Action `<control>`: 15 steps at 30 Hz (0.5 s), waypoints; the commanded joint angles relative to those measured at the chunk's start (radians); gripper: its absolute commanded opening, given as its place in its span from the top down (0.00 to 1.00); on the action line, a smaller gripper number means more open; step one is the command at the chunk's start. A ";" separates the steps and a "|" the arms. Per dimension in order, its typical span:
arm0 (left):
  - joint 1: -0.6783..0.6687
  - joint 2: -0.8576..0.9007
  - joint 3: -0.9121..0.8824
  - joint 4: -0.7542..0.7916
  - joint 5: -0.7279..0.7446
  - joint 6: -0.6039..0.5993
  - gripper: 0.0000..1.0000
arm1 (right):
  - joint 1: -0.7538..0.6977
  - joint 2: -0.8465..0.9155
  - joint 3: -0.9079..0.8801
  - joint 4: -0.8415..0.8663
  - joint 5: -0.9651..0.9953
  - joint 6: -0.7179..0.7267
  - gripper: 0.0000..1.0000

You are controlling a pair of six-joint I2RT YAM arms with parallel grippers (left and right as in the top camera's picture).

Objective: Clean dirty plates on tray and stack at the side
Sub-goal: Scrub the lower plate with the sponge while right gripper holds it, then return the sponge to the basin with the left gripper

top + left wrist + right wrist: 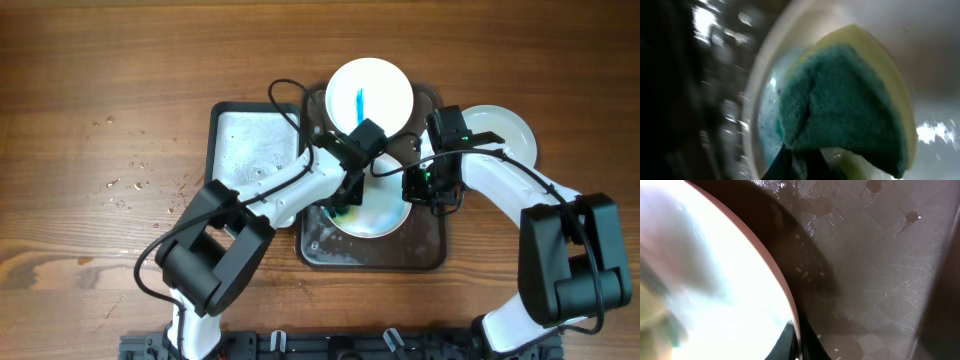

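Observation:
A white plate (378, 215) lies on the dark tray (420, 255). My left gripper (350, 200) is shut on a green and yellow sponge (840, 100) and presses it onto the plate's wet, bluish surface (767, 115); the fingers (800, 165) show only at the bottom edge of the left wrist view. My right gripper (418, 190) is shut on the plate's right rim (790, 305), one finger inside it and one outside (797, 347). A second white plate (368, 97) with a blue streak sits at the tray's far end. Another white plate (505, 132) lies on the table to the right.
A second tray (250, 145) with a pale wet surface stands to the left of the dark tray. Water droplets (130, 185) lie on the wooden table further left. The dark tray's patterned floor (880, 255) is wet with drops.

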 commanded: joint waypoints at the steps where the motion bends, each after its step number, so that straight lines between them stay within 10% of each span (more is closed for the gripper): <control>1: 0.085 0.069 -0.064 0.015 -0.310 -0.042 0.96 | -0.002 0.053 -0.032 0.008 0.103 -0.010 0.96; 10: 0.129 0.077 -0.064 0.326 0.512 -0.055 0.96 | -0.002 0.053 -0.032 0.011 0.103 -0.010 0.96; 15: 0.039 0.077 -0.064 0.398 0.560 -0.053 0.96 | -0.002 0.053 -0.032 0.008 0.103 -0.010 0.96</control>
